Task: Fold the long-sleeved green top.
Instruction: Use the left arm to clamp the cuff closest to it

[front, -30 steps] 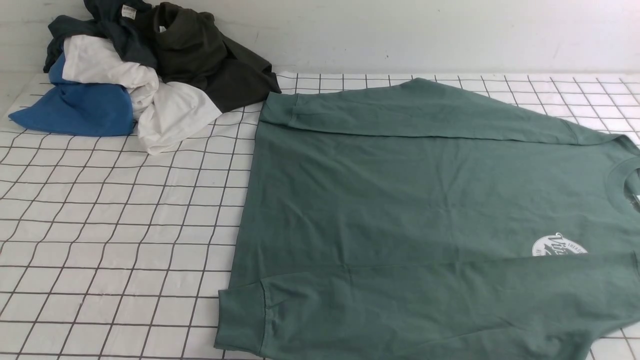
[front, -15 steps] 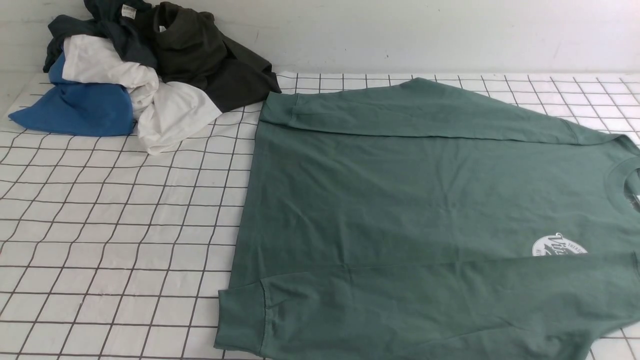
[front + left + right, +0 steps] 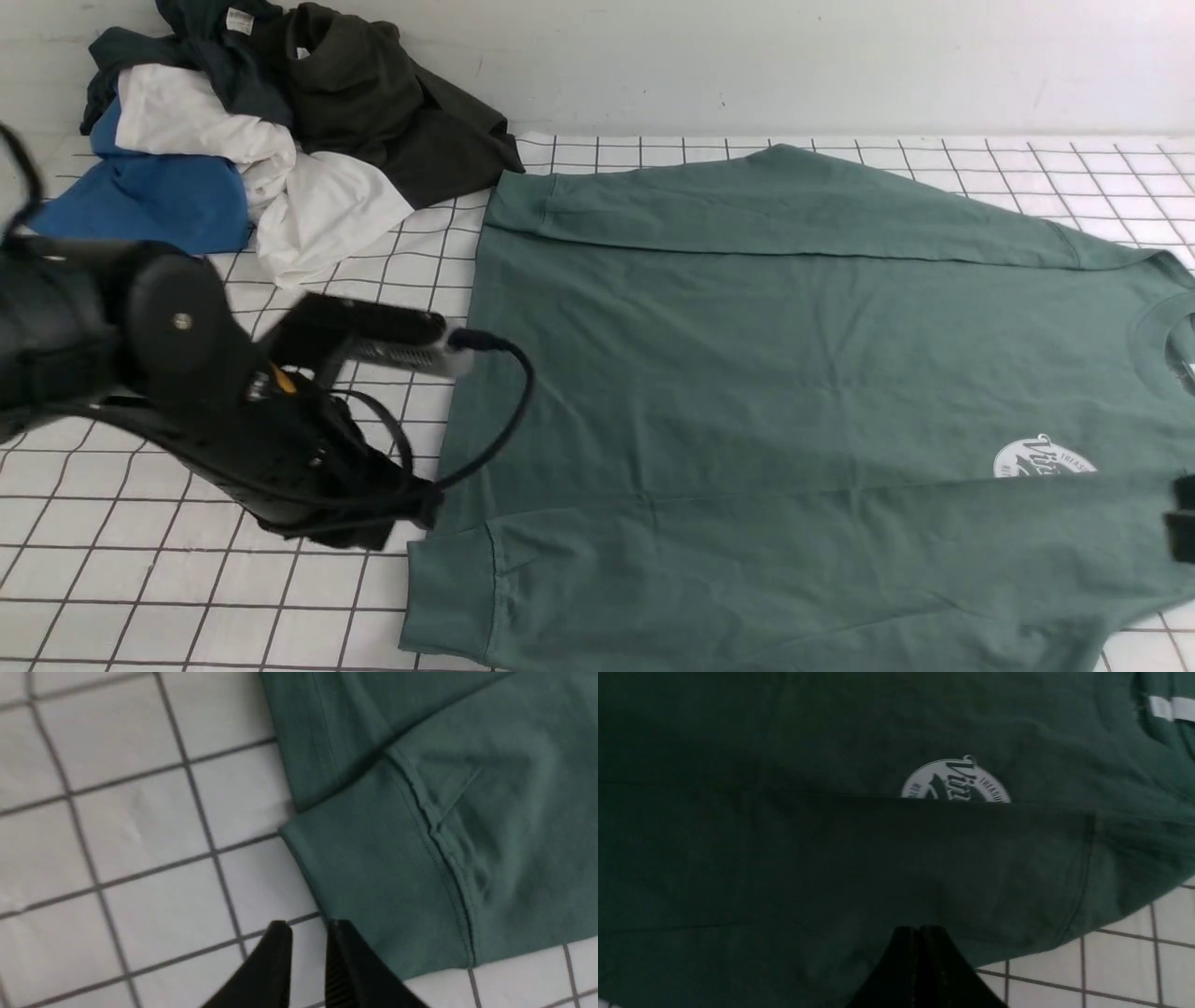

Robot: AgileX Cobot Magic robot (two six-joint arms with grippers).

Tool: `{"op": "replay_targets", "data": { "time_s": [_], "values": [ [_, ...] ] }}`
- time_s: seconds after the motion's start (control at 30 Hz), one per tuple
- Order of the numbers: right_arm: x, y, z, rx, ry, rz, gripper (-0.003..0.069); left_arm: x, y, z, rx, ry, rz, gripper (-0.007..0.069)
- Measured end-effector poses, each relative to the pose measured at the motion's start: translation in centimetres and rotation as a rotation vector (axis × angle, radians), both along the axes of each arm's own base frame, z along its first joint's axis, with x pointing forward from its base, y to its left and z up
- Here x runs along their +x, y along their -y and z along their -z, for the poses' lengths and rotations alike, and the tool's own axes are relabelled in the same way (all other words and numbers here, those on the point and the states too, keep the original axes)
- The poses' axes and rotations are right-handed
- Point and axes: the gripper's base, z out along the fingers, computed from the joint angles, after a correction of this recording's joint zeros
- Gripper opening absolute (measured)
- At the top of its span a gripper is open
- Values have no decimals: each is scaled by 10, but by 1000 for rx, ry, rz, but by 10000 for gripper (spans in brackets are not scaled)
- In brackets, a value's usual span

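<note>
Since the green long-sleeved top (image 3: 794,373) looks soft and light, its ribbed cuff (image 3: 373,882) should suit the narrowly parted left gripper (image 3: 306,938); the right gripper (image 3: 920,935) is closed, empty.

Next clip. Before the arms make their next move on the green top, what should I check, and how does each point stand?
1. Green top flat, both sleeves folded over the body: ok.
2. Left gripper empty, jaws slightly apart: ok.
3. Cuff between the left jaws: not ok; the tips sit just beside its edge, over the tablecloth.
4. Right gripper ready to grasp: not ok; jaws shut, over the sleeve.
5. Right gripper touching the fabric: cannot tell.
6. Pile of clothes away from both grippers: ok.
</note>
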Motion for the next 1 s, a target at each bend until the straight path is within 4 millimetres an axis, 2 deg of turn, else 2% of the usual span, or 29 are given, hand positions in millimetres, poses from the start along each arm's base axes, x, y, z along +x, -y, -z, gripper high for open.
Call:
{"op": "replay_targets", "data": {
  "time_s": [0.07, 0.1, 0.13, 0.27, 0.37, 0.43, 0.5, 0.53, 0.6, 0.63, 0.67, 0.73, 0.83, 0.97, 1.0],
  "values": [
    [7, -14, 7, -5, -36, -125, -14, 8, 5, 20, 1, -68, 0, 211],
    [7, -15, 8, -1, -40, -127, -14, 9, 5, 21, 0, -73, -3, 211],
    [9, -21, 12, -7, -53, -183, -14, 13, 7, 29, -8, -97, -12, 287],
    [13, -28, 12, -8, -15, -233, -14, 20, 9, 33, -40, -74, -31, 393],
    [18, -29, 9, -1, 38, -221, -14, 23, 10, 32, -60, -47, -38, 389],
    [19, -29, 8, 3, 63, -212, -14, 23, 10, 32, -67, -45, -41, 339],
    [20, -29, 7, 8, 69, -209, -14, 24, 11, 32, -72, -43, -46, 237],
    [20, -29, 7, 8, 69, -209, -14, 24, 11, 32, -72, -43, -46, 226],
    [20, -30, 7, 15, 70, -207, -14, 25, 11, 31, -79, -28, -55, 106],
    [20, -30, 7, 16, 70, -206, -14, 25, 11, 31, -79, -27, -56, 97],
    [20, -30, 7, 23, 69, -204, -14, 25, 11, 31, -82, -28, -60, 40],
    [20, -30, 7, 25, 69, -203, -14, 26, 12, 30, -85, -25, -61, 13],
    [20, -30, 7, 27, 69, -203, -14, 29, 12, 26, -88, -24, -51, 45],
    [20, -31, 7, 31, 69, -201, -14, 30, 8, 27, -80, -37, -34, 172],
    [20, -31, 7, 34, 69, -201, -14, 31, 4, 32, -74, -60, -39, 241]
  ]
}}
